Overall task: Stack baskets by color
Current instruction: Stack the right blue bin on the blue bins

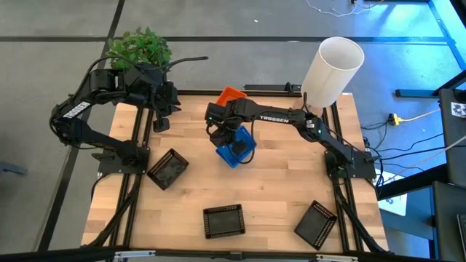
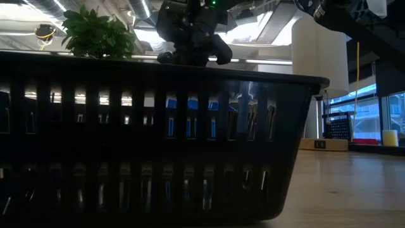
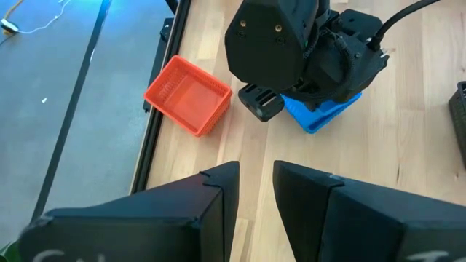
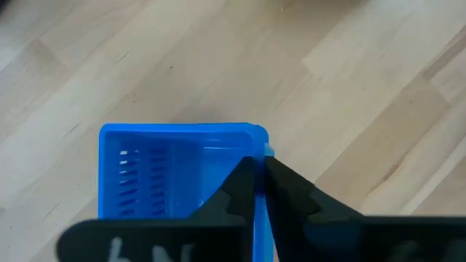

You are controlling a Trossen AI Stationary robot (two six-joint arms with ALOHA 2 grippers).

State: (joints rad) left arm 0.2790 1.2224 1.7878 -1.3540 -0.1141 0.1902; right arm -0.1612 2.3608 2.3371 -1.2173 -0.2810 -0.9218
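I have the right gripper (image 4: 258, 175) clamped on the wall of the blue basket stack (image 1: 237, 148) at the centre of the high view. The orange stack (image 1: 230, 96) sits just above it. Three black baskets (image 1: 223, 220) lie apart along the worktop's (image 1: 280, 182) lower half. The left gripper (image 3: 255, 196) waits upper left, fingers apart, I think.

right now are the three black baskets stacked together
No, in the high view the three black baskets lie apart on the table.
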